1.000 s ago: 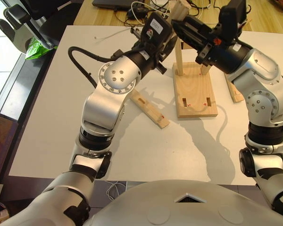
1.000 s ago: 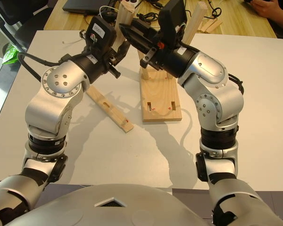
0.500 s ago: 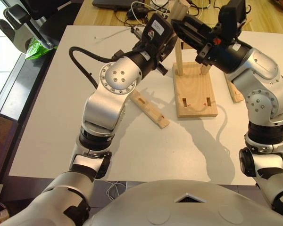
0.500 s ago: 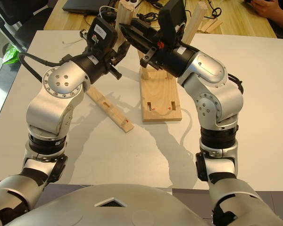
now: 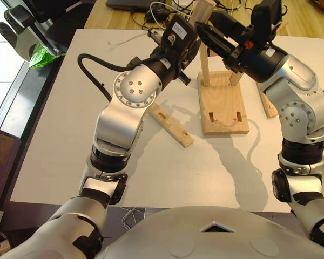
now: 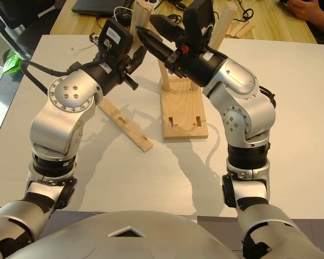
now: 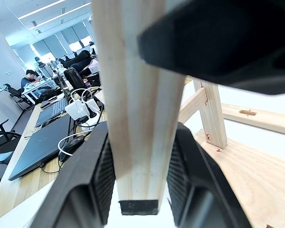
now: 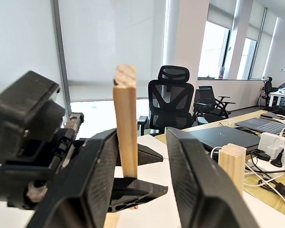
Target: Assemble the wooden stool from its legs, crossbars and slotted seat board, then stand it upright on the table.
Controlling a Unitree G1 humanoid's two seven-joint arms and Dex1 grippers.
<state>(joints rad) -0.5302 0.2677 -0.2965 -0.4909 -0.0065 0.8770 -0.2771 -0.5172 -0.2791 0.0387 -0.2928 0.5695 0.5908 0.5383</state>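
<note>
Your left gripper (image 7: 141, 156) is clamped on a wooden leg (image 8: 126, 123), one black finger pressed flat against each side, and it holds that leg upright above the far end of the table (image 5: 59, 118). The left arm bends at the elbow, forearm rising forward and inward toward the middle of the scene. Your right gripper (image 8: 141, 142) points back at it from the other side with its fingers spread halfway and nothing between the pads. The held leg stands just ahead of the opening. The right arm mirrors the left, elbow out and forearm angled inward, so the two grippers meet nose to nose over the far edge of the seat board (image 5: 222, 110).

The seat board lies flat on the table with its two near slots open. Small red marks sit beside them. One leg (image 5: 205, 67) rises upright from the board's far end and another (image 6: 224, 21) leans beside it. A slotted wooden bar (image 5: 170, 124) lies loose on the table left of the board, and another wooden piece (image 5: 269, 105) lies to its right.

A white sticker (image 6: 114, 33) with small dark print sits on the left wrist housing.
</note>
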